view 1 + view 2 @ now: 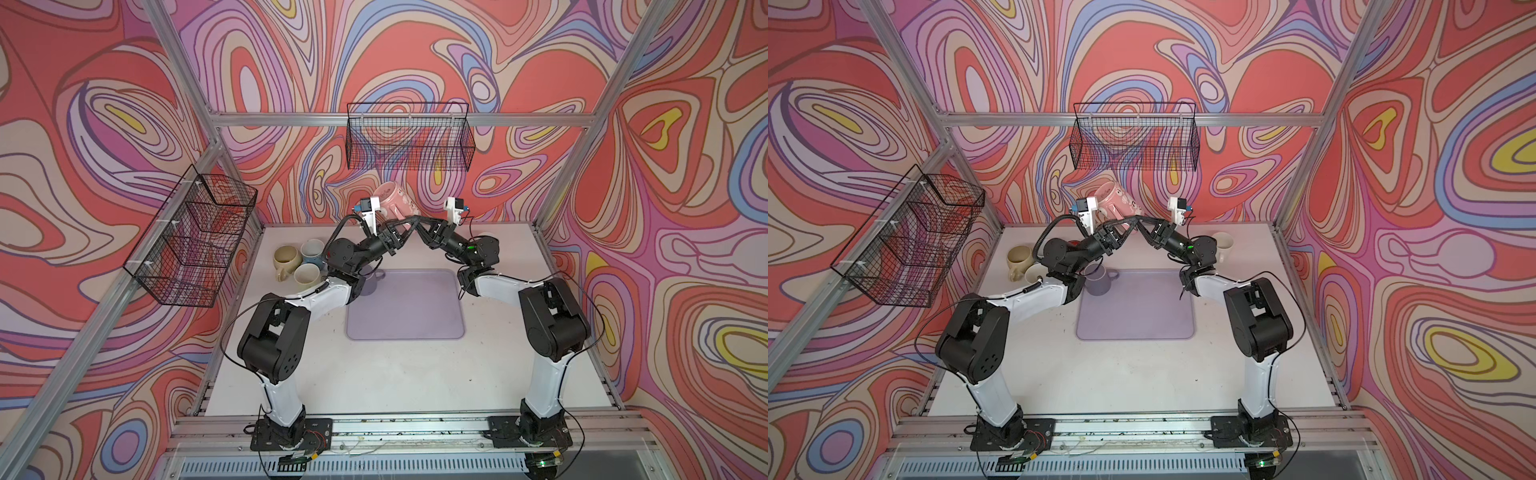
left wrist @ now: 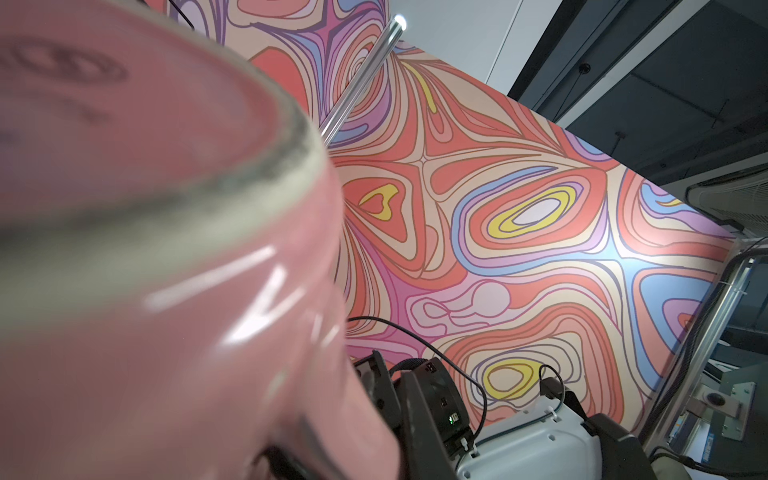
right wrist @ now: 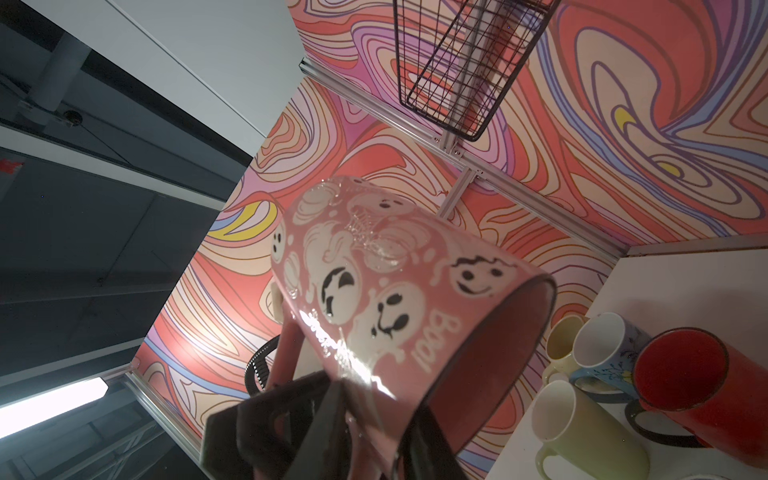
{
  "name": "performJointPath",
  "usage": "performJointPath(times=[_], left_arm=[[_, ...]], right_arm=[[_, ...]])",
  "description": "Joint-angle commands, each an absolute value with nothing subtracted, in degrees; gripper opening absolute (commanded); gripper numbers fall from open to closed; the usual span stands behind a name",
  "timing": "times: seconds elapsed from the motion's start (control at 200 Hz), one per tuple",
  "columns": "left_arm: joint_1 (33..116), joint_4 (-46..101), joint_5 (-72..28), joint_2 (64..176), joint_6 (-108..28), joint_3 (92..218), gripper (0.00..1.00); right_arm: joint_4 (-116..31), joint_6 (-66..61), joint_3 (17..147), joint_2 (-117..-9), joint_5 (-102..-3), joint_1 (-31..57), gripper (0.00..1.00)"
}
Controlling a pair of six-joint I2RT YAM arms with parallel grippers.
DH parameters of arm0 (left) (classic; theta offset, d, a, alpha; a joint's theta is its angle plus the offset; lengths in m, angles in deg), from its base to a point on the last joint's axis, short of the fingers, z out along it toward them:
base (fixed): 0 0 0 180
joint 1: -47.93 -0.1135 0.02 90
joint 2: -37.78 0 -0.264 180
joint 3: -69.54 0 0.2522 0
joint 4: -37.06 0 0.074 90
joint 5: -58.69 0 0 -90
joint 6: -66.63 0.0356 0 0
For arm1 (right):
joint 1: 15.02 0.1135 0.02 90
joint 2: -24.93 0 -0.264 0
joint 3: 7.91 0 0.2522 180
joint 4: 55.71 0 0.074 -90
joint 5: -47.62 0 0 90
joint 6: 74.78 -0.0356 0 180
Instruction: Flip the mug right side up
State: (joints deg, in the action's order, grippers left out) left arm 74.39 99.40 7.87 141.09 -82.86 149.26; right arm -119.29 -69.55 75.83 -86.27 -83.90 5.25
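**Item:** mug (image 1: 392, 201), pink, glazed, printed with ghost faces.
**Location:** hanging in the air beyond the far edge of the mat (image 1: 405, 305), above the counter (image 1: 374, 374). It is tilting, base upward and mouth facing down and sideways.
**Left pincer** (image 1: 409, 223): clenching, apparently gripping the handle (image 3: 291, 361).
**Right pincer** (image 1: 420, 223): sitting at the mug's wall near the rim; I cannot tell whether it is clamping.
**Handling, as judged:** rigid, breakable, moderately heavy, with glaze that looks slippery. The handle or the rim wall is offering the surest hold.
**Also present:** spare mugs (image 1: 299, 259), standing left of the mat.
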Motion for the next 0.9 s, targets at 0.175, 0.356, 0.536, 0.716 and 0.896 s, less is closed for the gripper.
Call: performJointPath(times=[0.175,0.356,0.536,0.716,0.896], left_arm=[[74.39,99.82,7.59,146.60,-86.25,145.93,0.19],[73.72,101.26,7.40,149.43,-88.83,146.19,0.20],[72.56,100.87,8.06,150.28,-89.58,146.15,0.19],[72.02,98.36,9.95,150.72,-88.59,147.38,0.17],[72.04,95.23,10.94,150.82,-86.17,147.32,0.16]], right_arm=[[-127.38,-67.22,82.13,-83.88,-84.52,6.10,0.17],[-127.39,-66.63,82.55,-84.05,-88.71,6.32,0.15],[-127.43,-68.12,81.90,-84.87,-94.15,6.36,0.15],[-127.42,-68.09,78.95,-85.71,-97.07,6.65,0.19],[-127.39,-67.51,78.68,-86.19,-95.65,6.72,0.26]])
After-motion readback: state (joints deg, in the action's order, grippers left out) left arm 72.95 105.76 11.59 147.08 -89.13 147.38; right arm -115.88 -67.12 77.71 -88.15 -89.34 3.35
